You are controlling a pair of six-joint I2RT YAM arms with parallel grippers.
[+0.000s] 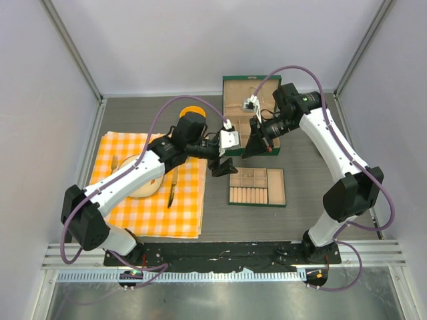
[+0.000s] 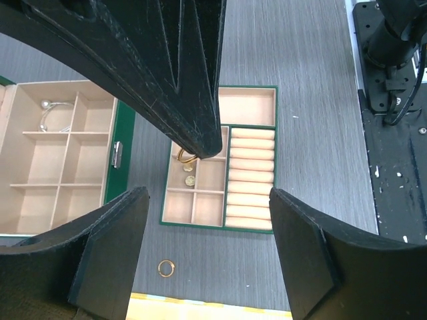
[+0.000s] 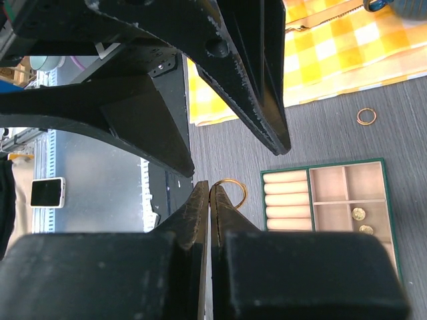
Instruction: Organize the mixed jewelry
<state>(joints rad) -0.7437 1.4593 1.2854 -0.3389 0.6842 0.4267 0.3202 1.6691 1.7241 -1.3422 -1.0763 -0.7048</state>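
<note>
Sorting is partly done. The left gripper (image 2: 208, 227) hangs wide open and empty. 1 silvery bracelet (image 2: 45, 105) lies in a corner compartment of the box (image 2: 124, 133). 1 gold ring (image 2: 166, 268) lies loose on the table (image 2: 300, 67). 2 small gold pieces (image 2: 190, 181) sit in the tray (image 2: 217, 228). The right gripper (image 3: 210, 197), closed tight, seems to pinch 1 gold hoop (image 3: 230, 181) by the tray.
</note>
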